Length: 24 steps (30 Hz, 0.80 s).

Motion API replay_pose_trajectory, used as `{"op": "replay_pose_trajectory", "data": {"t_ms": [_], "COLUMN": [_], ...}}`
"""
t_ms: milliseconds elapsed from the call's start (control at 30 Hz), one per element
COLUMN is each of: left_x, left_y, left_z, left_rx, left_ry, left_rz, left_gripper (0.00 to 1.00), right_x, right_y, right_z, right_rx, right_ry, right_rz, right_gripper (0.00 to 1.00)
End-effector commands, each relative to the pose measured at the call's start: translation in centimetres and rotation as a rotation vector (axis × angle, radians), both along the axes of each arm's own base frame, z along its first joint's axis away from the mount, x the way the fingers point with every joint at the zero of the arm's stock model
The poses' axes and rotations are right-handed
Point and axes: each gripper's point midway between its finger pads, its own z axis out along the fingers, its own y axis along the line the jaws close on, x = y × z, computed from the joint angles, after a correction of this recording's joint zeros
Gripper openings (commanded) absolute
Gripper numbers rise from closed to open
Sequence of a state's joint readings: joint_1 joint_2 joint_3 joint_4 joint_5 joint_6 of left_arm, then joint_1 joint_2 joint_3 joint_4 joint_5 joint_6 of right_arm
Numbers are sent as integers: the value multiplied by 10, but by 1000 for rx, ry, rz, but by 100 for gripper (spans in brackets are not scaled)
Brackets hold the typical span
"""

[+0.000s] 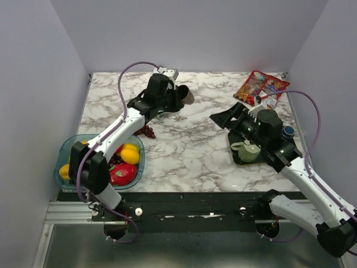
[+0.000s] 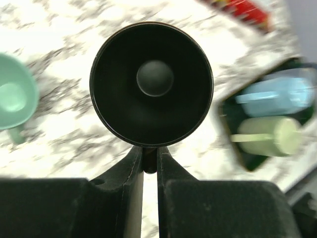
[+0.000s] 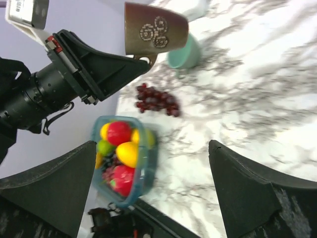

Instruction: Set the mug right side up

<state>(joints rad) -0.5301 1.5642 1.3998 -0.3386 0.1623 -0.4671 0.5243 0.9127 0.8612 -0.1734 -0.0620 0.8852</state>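
Pinching mug (image 1: 186, 95) handle near far table (image 1: 184, 153) edge, left claw (image 2: 149, 161); right claw (image 3: 152, 148) wide.

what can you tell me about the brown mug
The brown mug looks like glossy ceramic, with a pale swirl pattern on its side and a dark inside. It is tipped on its side, apparently clear of the marble table. Only the left gripper touches it, pinching its handle.

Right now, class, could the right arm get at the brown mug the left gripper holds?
Probably yes: the right gripper is open, and only bare table lies between it and the mug. The left gripper pinches only its handle.
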Motion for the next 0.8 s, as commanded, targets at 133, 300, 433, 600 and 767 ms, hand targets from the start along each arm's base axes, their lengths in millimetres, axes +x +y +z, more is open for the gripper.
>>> {"op": "replay_pose_trajectory", "data": {"t_ms": [133,300,433,600,767], "left_x": [50,65,77,82,81], "left_y": [31,36,35,40,43], "left_z": [-59,-81,-100,-120,-139], "left_rx": [321,391,437,500,527], "left_ry": [31,74,105,125,154], "left_rz": [137,193,210,221,218], "left_gripper": [0,0,0,0,0], "right_x": [-1,-2,-3,-5,-8], "right_y": [-49,-54,-56,-67,-74], "right_z": [-32,-43,-51,-59,-63], "right_rx": [-220,-249,-266,-308,-340], "right_ry": [62,87,107,141,172], "right_rz": [-187,-204,-211,-247,-272], "right_gripper": [100,100,100,100,100]}}
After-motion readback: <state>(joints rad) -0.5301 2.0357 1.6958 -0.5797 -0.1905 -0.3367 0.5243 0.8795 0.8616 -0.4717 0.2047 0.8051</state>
